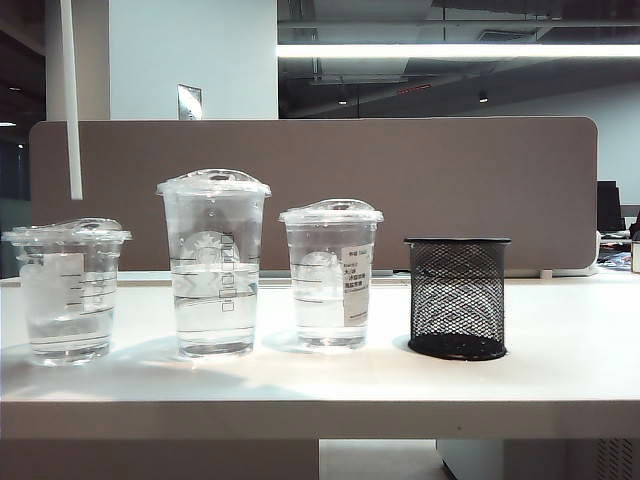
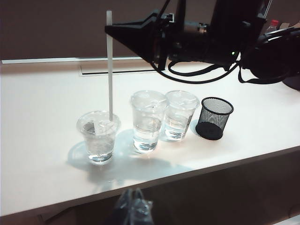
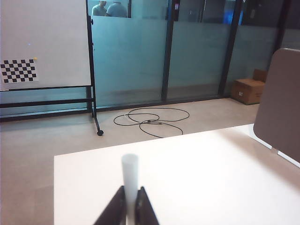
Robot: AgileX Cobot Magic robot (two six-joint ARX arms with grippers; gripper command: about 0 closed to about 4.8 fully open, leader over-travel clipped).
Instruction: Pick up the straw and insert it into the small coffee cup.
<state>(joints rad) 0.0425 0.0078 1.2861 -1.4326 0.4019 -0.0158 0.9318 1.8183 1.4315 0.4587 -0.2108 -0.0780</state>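
Note:
The straw (image 1: 71,100) hangs upright at the far left of the exterior view, its top out of frame and its lower end a little above the lid of the small coffee cup (image 1: 66,290). In the left wrist view the straw (image 2: 109,70) stands over the small coffee cup (image 2: 98,136), and my right gripper (image 2: 109,30) pinches it near the top. The right wrist view shows my right gripper (image 3: 130,202) shut on the straw (image 3: 130,173). My left gripper (image 2: 133,199) sits low in front of the table edge, blurred, its fingers together and holding nothing.
A tall clear cup (image 1: 213,265) and a mid-height clear cup (image 1: 330,275) stand in a row right of the small cup, then a black mesh pen holder (image 1: 457,298). All the cups hold water. A brown partition (image 1: 450,180) runs behind the white table (image 1: 400,385).

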